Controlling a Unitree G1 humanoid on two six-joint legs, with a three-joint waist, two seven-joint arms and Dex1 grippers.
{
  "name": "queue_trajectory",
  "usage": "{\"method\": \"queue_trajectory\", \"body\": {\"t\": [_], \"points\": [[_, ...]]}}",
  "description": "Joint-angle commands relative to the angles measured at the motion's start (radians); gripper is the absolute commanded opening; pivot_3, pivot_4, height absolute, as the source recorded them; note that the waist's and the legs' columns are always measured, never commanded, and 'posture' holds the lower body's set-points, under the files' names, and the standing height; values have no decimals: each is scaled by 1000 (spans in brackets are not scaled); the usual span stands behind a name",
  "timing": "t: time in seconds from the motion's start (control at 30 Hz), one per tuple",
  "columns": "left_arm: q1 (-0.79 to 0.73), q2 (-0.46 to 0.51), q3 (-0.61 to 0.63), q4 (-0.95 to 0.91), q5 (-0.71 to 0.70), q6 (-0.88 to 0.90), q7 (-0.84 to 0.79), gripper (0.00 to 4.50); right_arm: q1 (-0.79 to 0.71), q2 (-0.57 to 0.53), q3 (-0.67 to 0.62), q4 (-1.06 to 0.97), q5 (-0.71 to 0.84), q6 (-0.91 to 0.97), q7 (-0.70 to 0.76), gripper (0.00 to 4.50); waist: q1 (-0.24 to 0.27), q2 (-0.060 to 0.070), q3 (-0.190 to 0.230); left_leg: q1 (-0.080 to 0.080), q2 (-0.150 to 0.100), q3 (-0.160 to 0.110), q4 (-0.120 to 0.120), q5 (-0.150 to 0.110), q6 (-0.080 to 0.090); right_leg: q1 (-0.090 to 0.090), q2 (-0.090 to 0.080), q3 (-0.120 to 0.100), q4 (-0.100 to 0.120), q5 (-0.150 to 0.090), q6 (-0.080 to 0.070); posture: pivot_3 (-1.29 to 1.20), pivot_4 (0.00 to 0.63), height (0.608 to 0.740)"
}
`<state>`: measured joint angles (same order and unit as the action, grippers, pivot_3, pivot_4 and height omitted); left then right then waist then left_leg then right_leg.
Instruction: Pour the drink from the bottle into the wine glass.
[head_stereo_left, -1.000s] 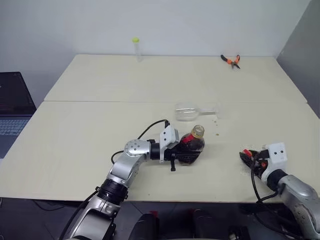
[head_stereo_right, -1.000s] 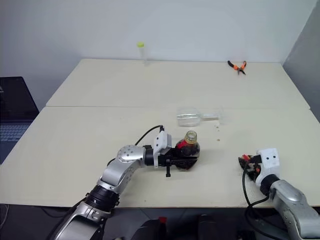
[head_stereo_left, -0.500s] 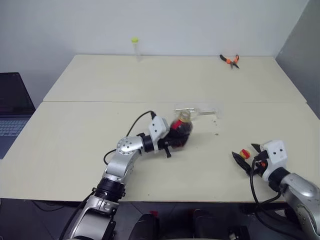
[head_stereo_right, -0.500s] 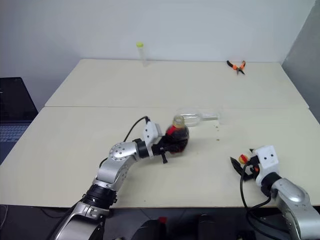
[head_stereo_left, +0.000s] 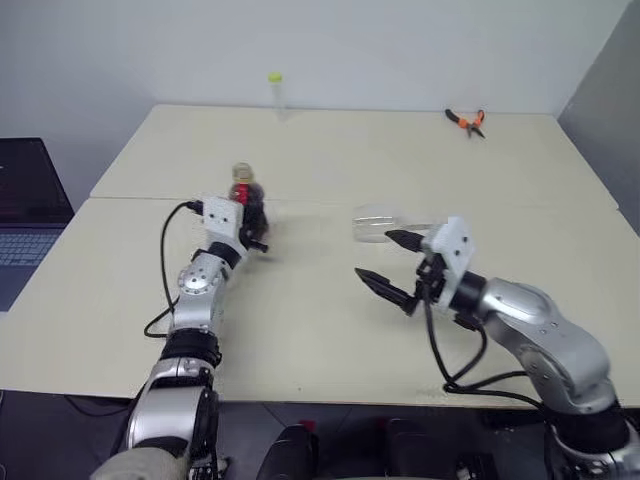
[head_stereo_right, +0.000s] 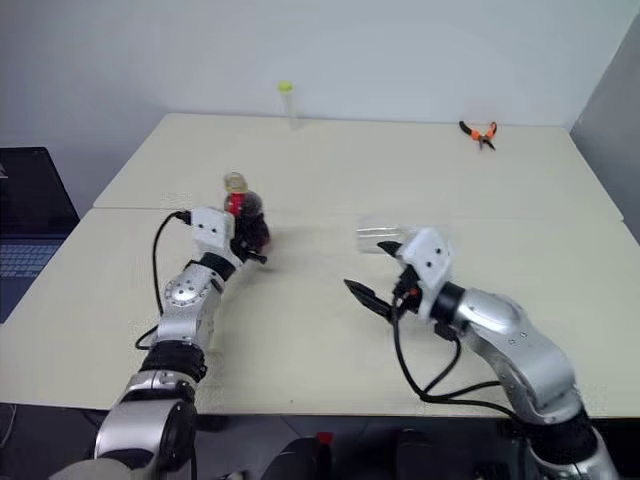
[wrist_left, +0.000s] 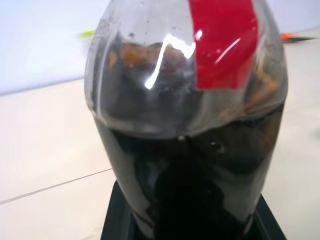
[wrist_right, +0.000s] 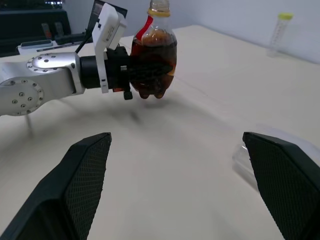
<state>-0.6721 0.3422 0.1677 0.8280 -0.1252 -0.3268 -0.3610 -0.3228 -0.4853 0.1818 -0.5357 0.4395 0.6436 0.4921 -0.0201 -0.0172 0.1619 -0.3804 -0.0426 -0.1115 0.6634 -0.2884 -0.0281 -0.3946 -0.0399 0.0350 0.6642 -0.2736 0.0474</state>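
jaws of the right gripper (head_stereo_left: 388, 263) are standing wide apart and empty, just beside the wine glass (head_stereo_left: 375, 224), which is lying on its side on the table (head_stereo_left: 320, 340), its long axis running crosswise, bowl toward the bottle (head_stereo_left: 246, 198). the left gripper (head_stereo_right: 244, 232) is clamping the bottle upright, well apart from the glass; the right arm is nearer.

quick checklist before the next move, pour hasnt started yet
1. Bottle held by left gripper: ok, clamped, upright.
2. Cap off: cannot tell.
3. Glass upright: not ok, on its side on the table.
4. Right gripper ready for the glass: ok, jaws wide, empty, just short of it.
5. Drink in the bottle: ok.
6. Pliers and tube out of the way: ok, far edge.
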Motion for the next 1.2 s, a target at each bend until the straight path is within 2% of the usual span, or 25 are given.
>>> {"method": "queue_trajectory", "body": {"t": [0.03, 0.23, 0.4, 0.77, 0.8, 0.97, 1.2], "points": [[-69, 13, 22, 85, 9, -78, 38, 666, -40, 22, 37, 28, -51, -21, 2, 4500, 3, 0, 0, -2, 0, 0, 0, 0, -1, -1, 0, 0, 0, 0, 0, 0, 150, 740], [-172, 49, 49, 297, 21, -126, 99, 666, -92, 105, 103, 85, -126, -43, -12, 4500, -4, -2, -1, -13, -1, 2, 2, 1, -2, -16, -1, 2, 6, 1, 0, 0, 150, 740], [-199, 54, 64, 371, 15, -140, 103, 666, -87, 124, 104, 87, -143, -43, -5, 4500, -9, -2, -1, -16, -2, 4, 3, 2, -3, -24, -1, 5, 15, 1, 0, 0, 150, 740], [-151, 35, 93, 372, -9, -169, 44, 4345, -70, 129, 97, 64, -143, -27, 0, 4500, -11, -3, -1, -16, -1, 4, 3, 3, -4, -25, 0, 6, 16, 1, 0, 0, 150, 740], [-144, 31, 95, 367, -12, -171, 37, 4463, -71, 129, 96, 63, -142, -26, 1, 4500, -11, -3, -1, -16, -1, 4, 3, 3, -4, -25, 0, 6, 16, 1, 0, 0, 150, 740], [-80, 18, 89, 304, -14, -194, -6, 4463, -68, 123, 89, 49, -135, -22, 9, 4500, -11, -3, -1, -16, -1, 4, 3, 3, -4, -25, 0, 6, 16, 1, -1, 0, 150, 740], [104, 14, 99, 43, -65, -145, -36, 4463, -14, 102, 54, 7, -119, -11, 13, 4500, -11, -3, -2, -16, 0, 4, 3, 3, -4, -25, -4, 6, 16, 1, -1, 0, 150, 740]]}}
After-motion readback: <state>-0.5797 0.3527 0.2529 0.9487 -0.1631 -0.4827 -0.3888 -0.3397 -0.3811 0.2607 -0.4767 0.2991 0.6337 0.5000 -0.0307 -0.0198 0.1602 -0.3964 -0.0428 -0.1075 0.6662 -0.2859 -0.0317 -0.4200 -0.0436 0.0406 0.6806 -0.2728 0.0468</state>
